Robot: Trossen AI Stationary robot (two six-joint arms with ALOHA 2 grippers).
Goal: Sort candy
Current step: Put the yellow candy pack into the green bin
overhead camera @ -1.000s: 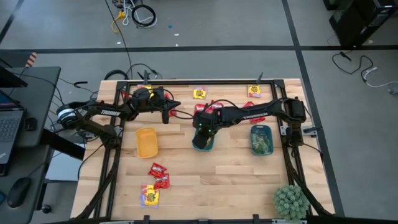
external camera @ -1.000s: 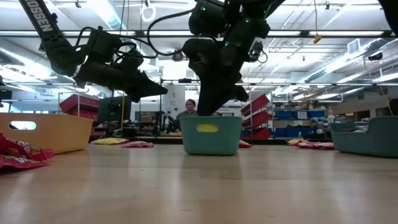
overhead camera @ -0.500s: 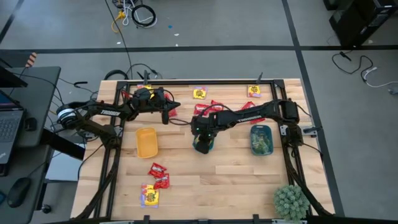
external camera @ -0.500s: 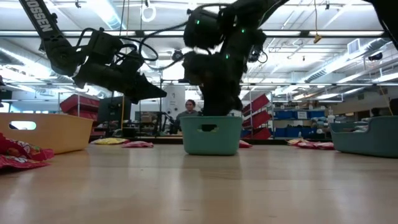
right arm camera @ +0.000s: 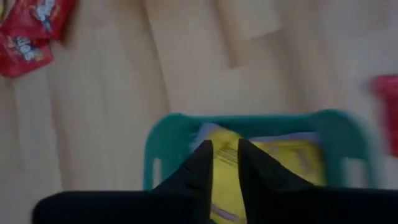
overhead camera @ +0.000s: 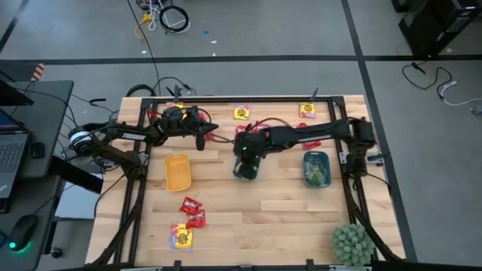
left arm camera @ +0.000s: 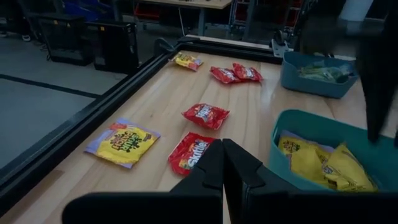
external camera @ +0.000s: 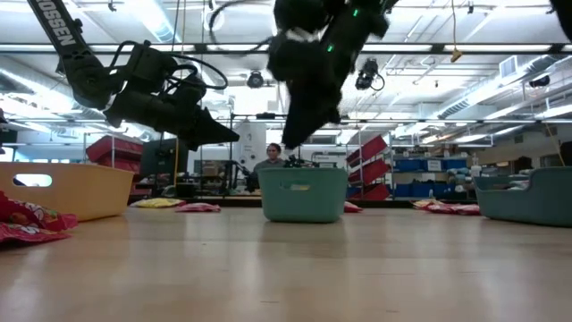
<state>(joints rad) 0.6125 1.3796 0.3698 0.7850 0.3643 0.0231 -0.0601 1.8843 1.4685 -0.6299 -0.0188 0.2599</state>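
1. We see the right gripper (external camera: 299,134) up in the air, right over the middle teal tray (overhead camera: 247,170). Its two fingers (right arm camera: 200,163) stand a little apart and nothing is between them, so we think it just let a candy go
2. In that tray lie yellow packets (left arm camera: 323,163). We think this is the tray for the yellow ones
3. The left gripper (left arm camera: 224,163) waits in the air near the far left side of the table (overhead camera: 279,207), with its jaws pressed together on nothing
4. The other teal tray (overhead camera: 316,167), on the right, has green packets in it. The yellow-orange tray (overhead camera: 178,172), on the left, looks bare from above
5. Lots of candy is not sorted yet. Red packets (left arm camera: 204,116) lie near the far edge, close to both grippers. Three yellow packets (overhead camera: 241,113) lie at the far edge too. More red ones (overhead camera: 192,211) and a yellow one (overhead camera: 181,238) lie near the front left
6. So we think the sorting is partly done
7. Next, we guess, the right arm should move to a loose packet, spread its fingers wider, come down flat on it, and pinch
8. The packets are thin and slippery, so the fingers must reach the wood or the packet may slide away
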